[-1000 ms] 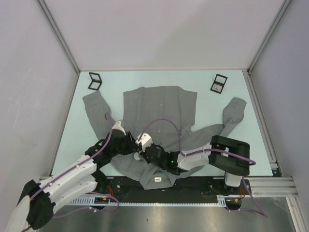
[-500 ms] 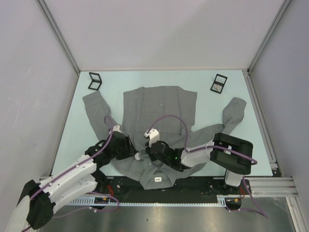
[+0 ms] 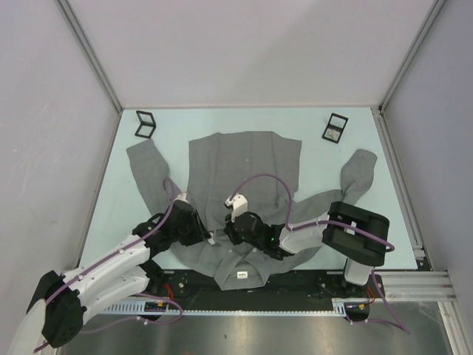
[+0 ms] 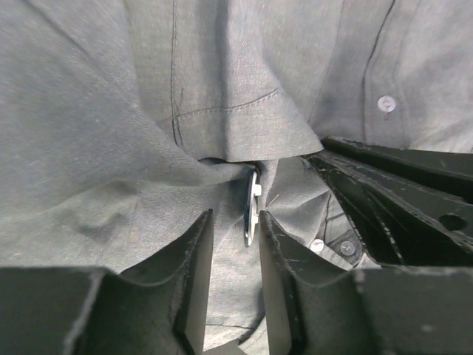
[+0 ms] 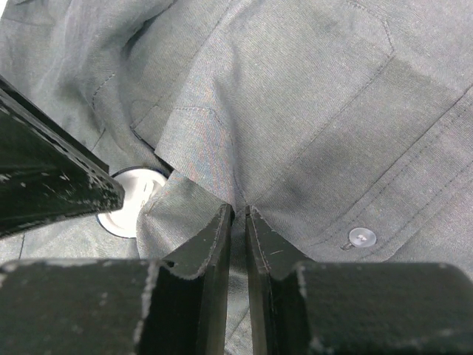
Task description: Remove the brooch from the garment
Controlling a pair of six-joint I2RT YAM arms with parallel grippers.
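The grey shirt point(image 3: 244, 159) lies flat on the table, collar toward the arms. The brooch point(image 4: 253, 203) is a small white disc, seen edge-on under a fold of the shirt; it also shows in the right wrist view point(image 5: 127, 205), partly hidden by the left finger. My left gripper point(image 4: 235, 216) is open, its fingertips either side of the brooch's lower edge, the disc close to the right finger point(image 4: 284, 259). My right gripper point(image 5: 238, 210) is shut on a pinched fold of the shirt point(image 5: 310, 111) just beside the brooch. In the top view both grippers point(image 3: 214, 237) meet on the shirt's upper chest.
Two small black-framed boxes stand at the back, one on the left point(image 3: 145, 123) and one on the right point(image 3: 335, 127). The white neck label point(image 3: 240, 275) is at the near edge. The sleeves spread to both sides point(image 3: 358, 174). Walls enclose the table.
The right gripper has barely moved and still pinches fabric. The left gripper has shifted slightly toward the near edge.
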